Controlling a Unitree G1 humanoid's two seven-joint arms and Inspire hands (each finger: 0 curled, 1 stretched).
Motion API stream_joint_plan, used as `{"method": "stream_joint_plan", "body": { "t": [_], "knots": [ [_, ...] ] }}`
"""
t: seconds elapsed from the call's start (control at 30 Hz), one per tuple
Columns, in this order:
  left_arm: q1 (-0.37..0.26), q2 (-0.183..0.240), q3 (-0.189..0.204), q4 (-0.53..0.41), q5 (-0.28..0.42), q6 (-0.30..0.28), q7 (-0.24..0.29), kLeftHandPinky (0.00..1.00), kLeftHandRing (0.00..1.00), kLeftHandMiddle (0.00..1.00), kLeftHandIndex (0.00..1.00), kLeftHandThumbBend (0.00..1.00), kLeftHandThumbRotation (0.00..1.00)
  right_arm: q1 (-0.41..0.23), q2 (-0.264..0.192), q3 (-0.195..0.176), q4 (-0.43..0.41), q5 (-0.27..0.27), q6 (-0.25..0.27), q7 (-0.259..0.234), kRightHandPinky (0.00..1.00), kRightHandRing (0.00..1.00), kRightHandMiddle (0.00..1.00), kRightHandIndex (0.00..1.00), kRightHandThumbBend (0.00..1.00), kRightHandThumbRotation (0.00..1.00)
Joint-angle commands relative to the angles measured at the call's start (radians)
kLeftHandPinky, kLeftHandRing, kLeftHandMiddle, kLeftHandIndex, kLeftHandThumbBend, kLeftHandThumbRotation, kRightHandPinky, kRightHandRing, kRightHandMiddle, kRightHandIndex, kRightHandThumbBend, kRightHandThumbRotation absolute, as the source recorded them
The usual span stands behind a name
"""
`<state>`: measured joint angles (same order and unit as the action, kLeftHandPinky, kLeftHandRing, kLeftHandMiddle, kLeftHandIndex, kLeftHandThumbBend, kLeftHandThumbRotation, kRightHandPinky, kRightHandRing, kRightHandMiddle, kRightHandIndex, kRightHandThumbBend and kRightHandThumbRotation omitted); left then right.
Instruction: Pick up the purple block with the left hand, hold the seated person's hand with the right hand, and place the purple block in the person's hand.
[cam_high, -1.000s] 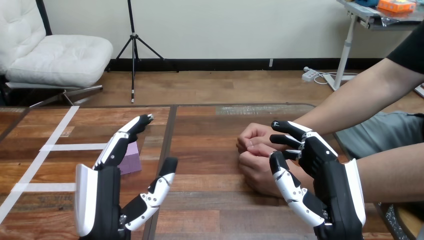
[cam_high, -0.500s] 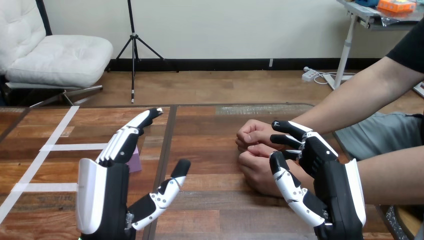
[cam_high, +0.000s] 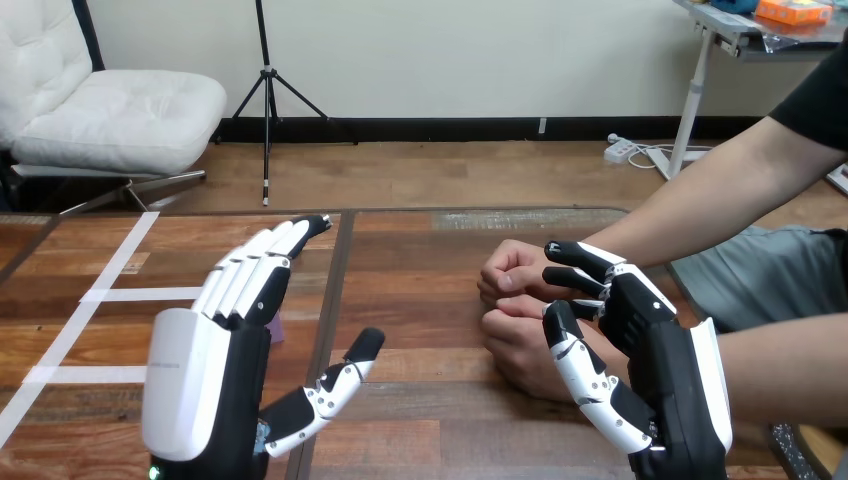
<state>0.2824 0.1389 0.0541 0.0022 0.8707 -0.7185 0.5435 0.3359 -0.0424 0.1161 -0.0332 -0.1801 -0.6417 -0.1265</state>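
**G1 at the bench: left hand (cam_high: 200, 385) flat in front of purple block (cam_high: 276, 328), right hand (cam_high: 655, 345) next to the person's fists**

Left hand is lower left of the frame, white back shell facing the cam. Its fingers (cam_high: 250, 280) are straight & pressed side by side, pointing up-frame, w/ the thumb stuck out to the right. The purple block sits on the bench (cam_high: 430, 300) left of center, right behind those fingers. It's mostly hidden, just a sliver peeking out at their right edge. Can't tell if the fingers actually touch it.

Right hand is lower right, fingers loosely bent & slightly spread, thumb held apart below them, not clamped on anything afaict. It overlaps the person's wrist area in frame, but contact vs. just in front of it: can't tell.

Person's arms come in from the right edge. Both of their hands are closed into fists right of center, upper hand (cam_high: 510, 268) & lower hand (cam_high: 515, 338) close together, just left of the right hand's fingertips. White tape strips (cam_high: 140, 293) run across the bench at far left.
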Motion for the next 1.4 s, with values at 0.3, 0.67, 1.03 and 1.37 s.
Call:
{"method": "stream_joint_plan", "body": {
  "t": [0.3,0.67,1.03,1.37],
  "knots": [
    [-0.042,0.057,-0.017,-0.085,0.039,0.126,-0.005,0.9,0.89,0.89,0.87,0.61,0.41,-0.043,0.01,-0.016,0.001,-0.005,-0.023,-0.008,0.61,0.74,0.78,0.72,0.37,0.44],
    [-0.07,0.094,-0.017,-0.075,0.056,0.186,0.021,0.88,0.88,0.88,0.85,0.62,0.33,-0.041,0.007,-0.021,-0.001,0.015,-0.021,0.001,0.6,0.73,0.78,0.72,0.37,0.45],
    [-0.082,0.123,-0.016,-0.075,0.074,0.246,0.045,0.89,0.89,0.89,0.87,0.62,0.32,-0.042,0.002,-0.027,0.003,0.025,-0.025,0.009,0.6,0.73,0.77,0.71,0.37,0.45],
    [-0.09,0.14,-0.022,-0.07,0.086,0.288,0.066,0.89,0.89,0.89,0.88,0.62,0.33,-0.043,0.001,-0.028,0.005,0.03,-0.023,0.017,0.61,0.73,0.77,0.71,0.37,0.44]
  ]
}}
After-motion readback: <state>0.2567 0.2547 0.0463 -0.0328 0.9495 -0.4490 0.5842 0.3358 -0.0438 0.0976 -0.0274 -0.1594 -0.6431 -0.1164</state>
